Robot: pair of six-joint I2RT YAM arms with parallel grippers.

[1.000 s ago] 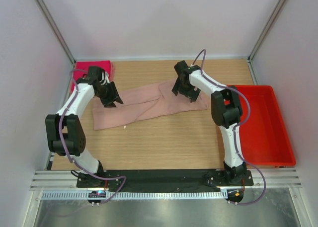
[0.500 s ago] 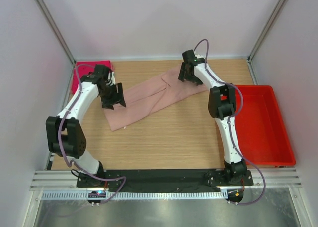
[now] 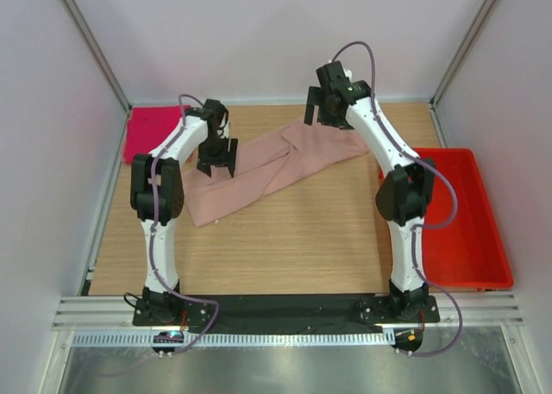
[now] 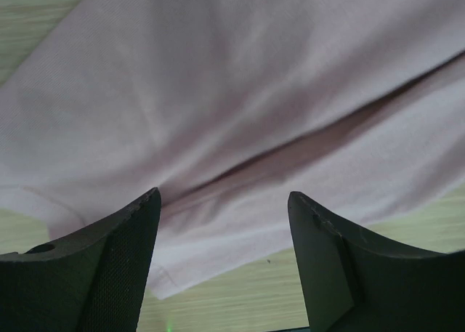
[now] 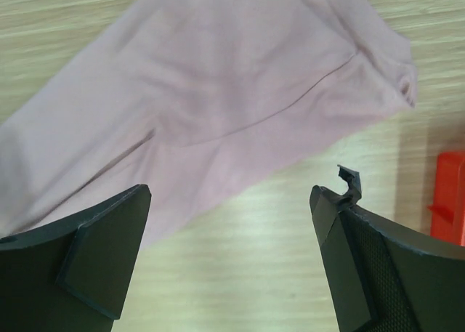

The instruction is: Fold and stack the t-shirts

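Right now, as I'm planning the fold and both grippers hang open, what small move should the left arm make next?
Probably lower the left gripper onto the pale shirt and pinch its edge: its jaws stand open, empty, just above the rumpled cloth.

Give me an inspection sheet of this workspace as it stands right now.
Surface: wooden table, wood grain visible.
Job's things: pale pink shirt lies diagonally, creased and unfolded; magenta shirt lies flat in the far left corner.
Clutter: red bin at the right edge.
Grippers: left gripper open over the pale pink shirt; right gripper open above its far end.
Cables: purple cables loop along both arms.
Surroundings: white walls.
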